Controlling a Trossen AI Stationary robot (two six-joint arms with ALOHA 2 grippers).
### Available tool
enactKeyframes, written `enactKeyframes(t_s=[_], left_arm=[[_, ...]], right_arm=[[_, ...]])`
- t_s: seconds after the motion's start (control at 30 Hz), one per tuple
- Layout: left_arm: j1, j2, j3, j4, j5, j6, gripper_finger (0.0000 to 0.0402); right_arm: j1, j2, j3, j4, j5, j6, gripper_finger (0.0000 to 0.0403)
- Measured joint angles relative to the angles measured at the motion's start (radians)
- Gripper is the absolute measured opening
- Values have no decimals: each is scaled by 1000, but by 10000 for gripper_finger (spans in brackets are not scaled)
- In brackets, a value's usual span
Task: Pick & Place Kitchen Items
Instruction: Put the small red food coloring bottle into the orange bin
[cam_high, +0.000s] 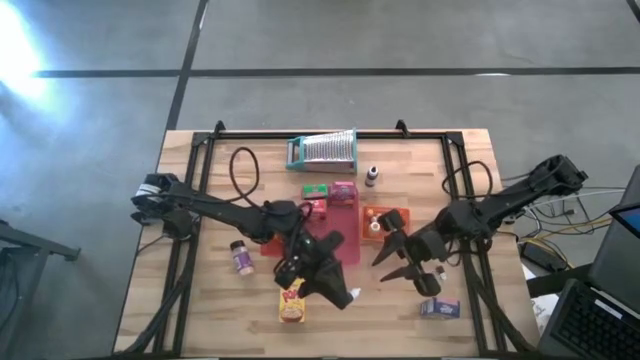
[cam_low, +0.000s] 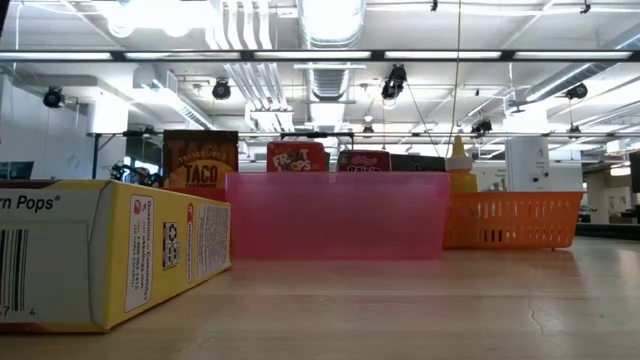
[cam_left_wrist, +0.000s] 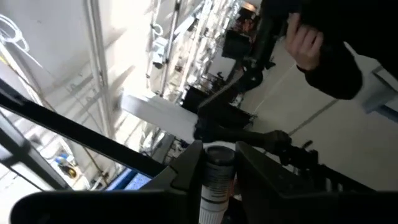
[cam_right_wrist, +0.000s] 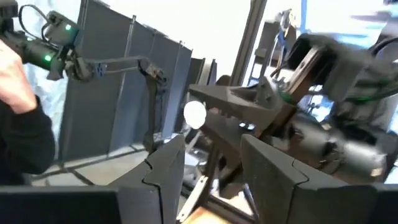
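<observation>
Lower centre of the high view: the left gripper (cam_high: 345, 297) clamps its jaws on a small white-capped jar (cam_left_wrist: 216, 177), just right of the yellow Corn Pops box (cam_high: 291, 301). The right gripper (cam_high: 392, 266), jaws parted and empty, hangs beside the orange basket (cam_high: 385, 219), a blue-purple box (cam_high: 439, 308) lower right.
</observation>
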Motion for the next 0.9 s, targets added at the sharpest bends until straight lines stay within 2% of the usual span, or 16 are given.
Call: enactKeyframes(t_s=[0.23, 0.47, 0.77, 0.9], left_arm=[[-2, 1, -1, -133, -35, 58, 88], [-2, 1, -1, -143, -43, 71, 88], [-3, 1, -1, -142, -43, 85, 88], [-2, 1, -1, -143, -44, 86, 88]], right_arm=[[9, 89, 1, 52, -1, 98, 148], [10, 161, 1, 145, 1, 105, 157], [12, 173, 1, 167, 1, 106, 137], [14, 189, 1, 170, 1, 105, 152]])
